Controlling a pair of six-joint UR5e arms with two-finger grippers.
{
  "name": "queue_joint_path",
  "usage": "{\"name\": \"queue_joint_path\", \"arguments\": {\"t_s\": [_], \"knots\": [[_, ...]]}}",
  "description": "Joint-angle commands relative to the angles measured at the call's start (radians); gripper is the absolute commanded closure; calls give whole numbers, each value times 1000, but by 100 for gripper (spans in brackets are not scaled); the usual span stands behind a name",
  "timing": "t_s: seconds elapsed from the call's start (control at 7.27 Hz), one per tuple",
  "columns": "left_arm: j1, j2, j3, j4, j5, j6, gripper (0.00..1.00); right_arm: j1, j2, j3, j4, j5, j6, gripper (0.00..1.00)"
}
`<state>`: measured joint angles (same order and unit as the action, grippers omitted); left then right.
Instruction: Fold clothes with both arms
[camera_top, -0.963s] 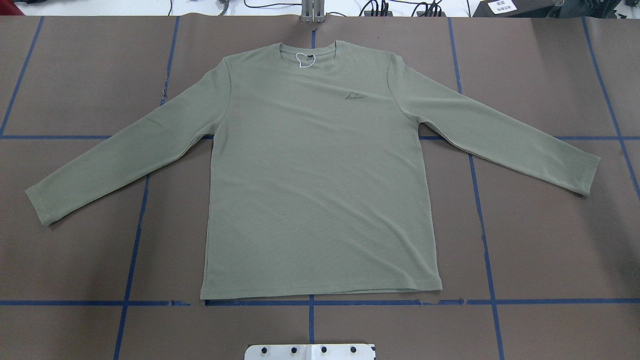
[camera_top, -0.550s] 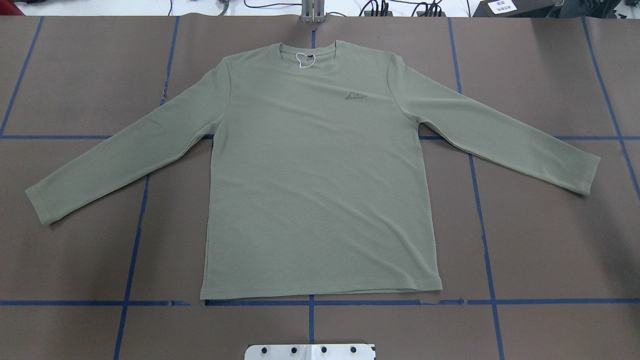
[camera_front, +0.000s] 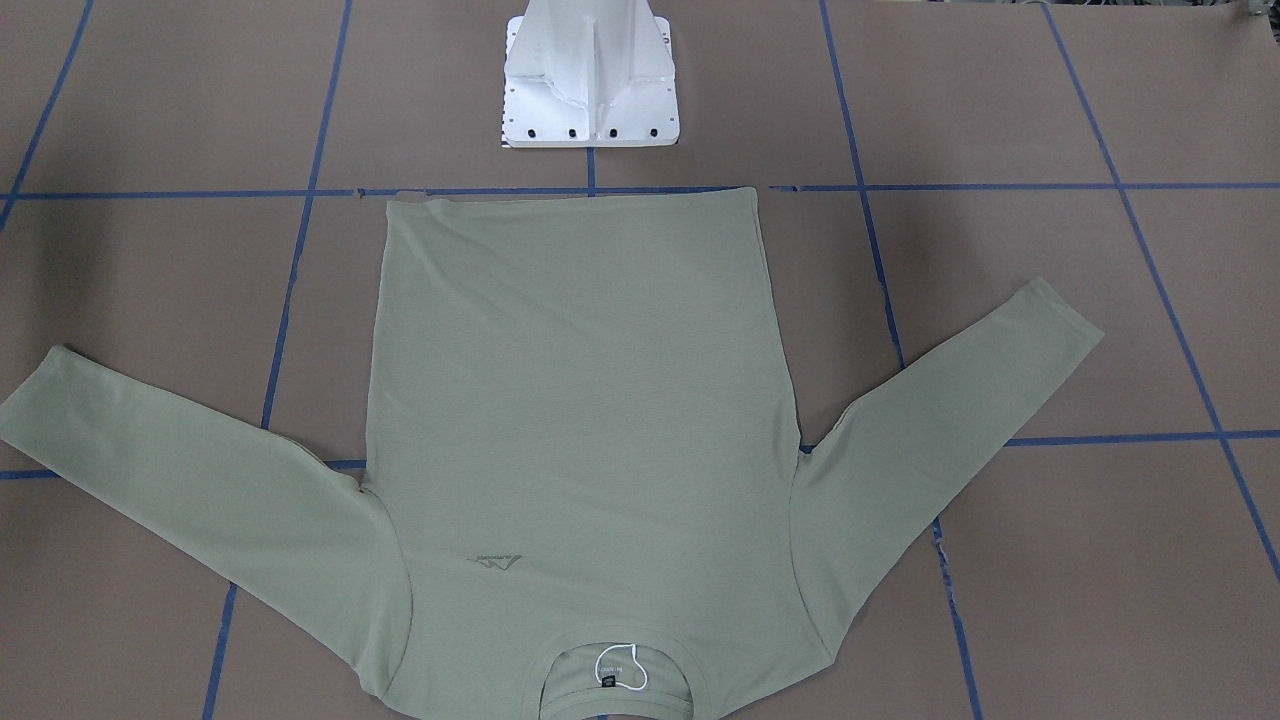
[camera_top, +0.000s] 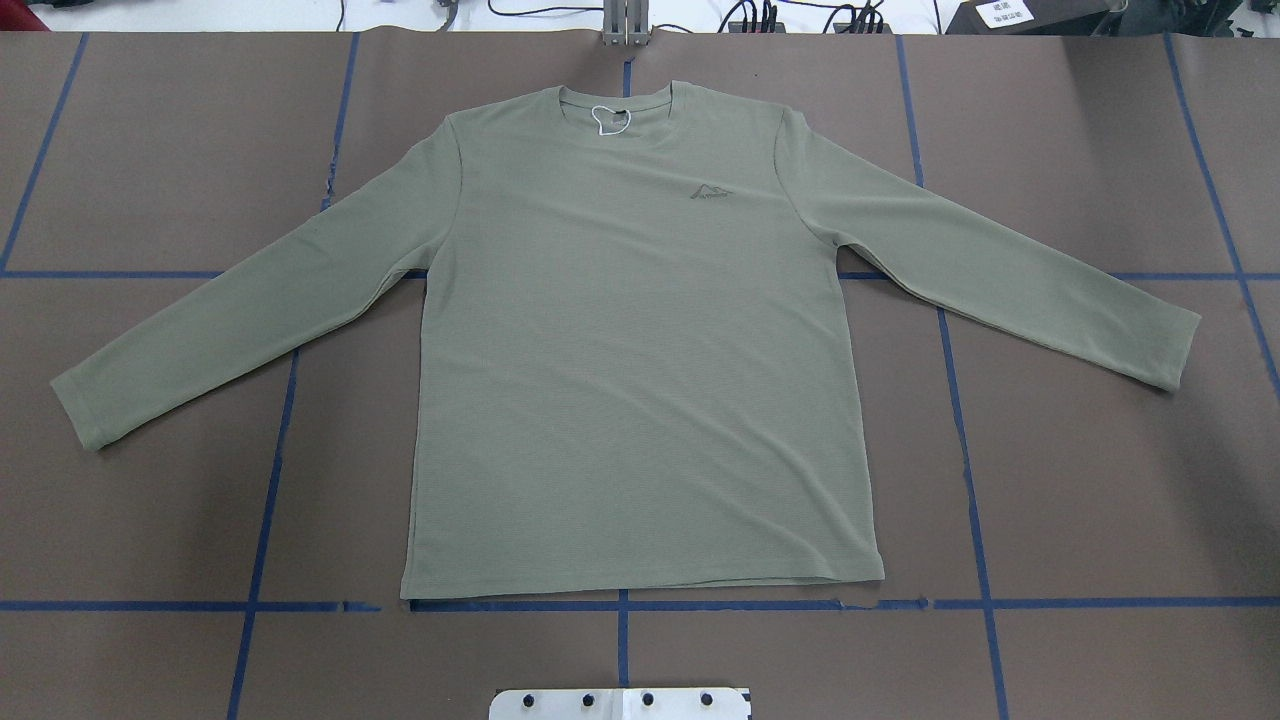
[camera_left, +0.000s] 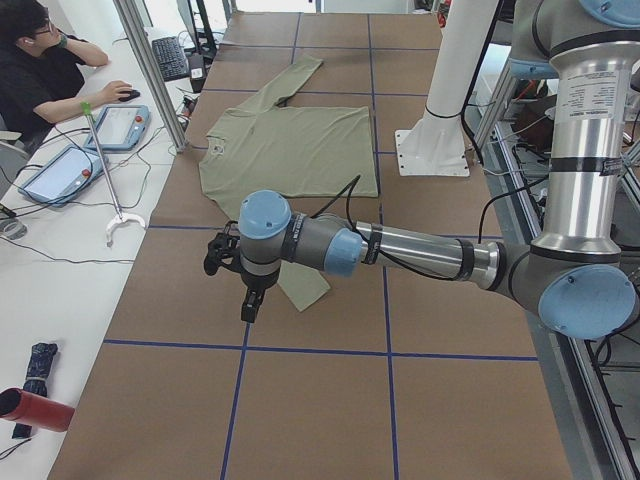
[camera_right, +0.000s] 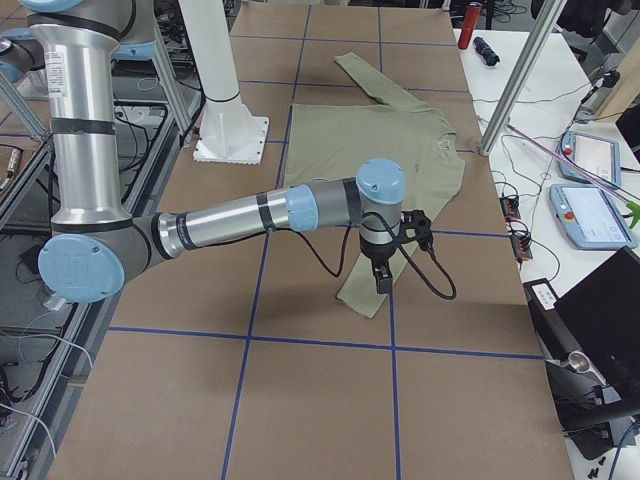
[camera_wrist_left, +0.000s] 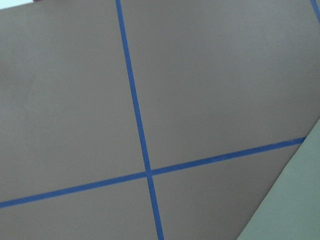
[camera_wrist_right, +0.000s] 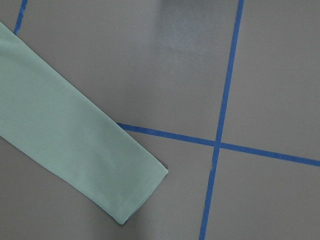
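Note:
The pale sage-green shirt (camera_top: 640, 350) lies flat and face up on the brown table, sleeves spread out to both sides, neck toward the far edge; it also shows in the front view (camera_front: 570, 400). No arm shows in the overhead or front views. In the exterior left view my left gripper (camera_left: 245, 300) hangs beside the near sleeve cuff (camera_left: 305, 285). In the exterior right view my right gripper (camera_right: 383, 275) hangs over the other cuff (camera_right: 365, 290). I cannot tell whether either is open. The right wrist view shows a sleeve end (camera_wrist_right: 65, 135); the left wrist view shows a sleeve's edge (camera_wrist_left: 290, 205).
The white pedestal (camera_front: 590, 80) stands at the robot's side of the table, just behind the shirt's hem. Blue tape lines (camera_top: 960, 400) grid the table. An operator (camera_left: 40, 60) sits beside pendants (camera_left: 125, 125) past the far edge. An aluminium post (camera_left: 150, 70) stands there.

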<state>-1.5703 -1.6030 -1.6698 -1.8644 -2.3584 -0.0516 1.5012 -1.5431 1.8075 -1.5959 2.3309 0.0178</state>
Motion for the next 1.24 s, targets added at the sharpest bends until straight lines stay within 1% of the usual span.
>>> {"name": "queue_joint_path", "arguments": {"t_s": [0.0,0.14,0.28,0.41,0.55,0.69,0.83,1.1], "knots": [[0,-5,7,-24,-1,-2,0,-106,-2,-119,292,8,199,0],[0,-5,4,-25,-1,-1,0,-117,-3,-234,514,30,361,0],[0,-3,2,-25,-1,-1,0,-149,-9,-326,719,30,524,0],[0,-2,2,-27,-2,1,0,-201,-14,-431,881,9,606,4],[0,-2,2,-27,-2,1,0,-235,-14,-511,981,-20,616,4],[0,1,-1,-27,-4,1,0,-289,-14,-527,1004,-74,648,6],[0,3,-1,-29,-4,2,0,-321,-14,-530,1005,-106,649,7],[0,6,-2,-29,-4,2,0,-332,-21,-530,1005,-108,649,8]]}}
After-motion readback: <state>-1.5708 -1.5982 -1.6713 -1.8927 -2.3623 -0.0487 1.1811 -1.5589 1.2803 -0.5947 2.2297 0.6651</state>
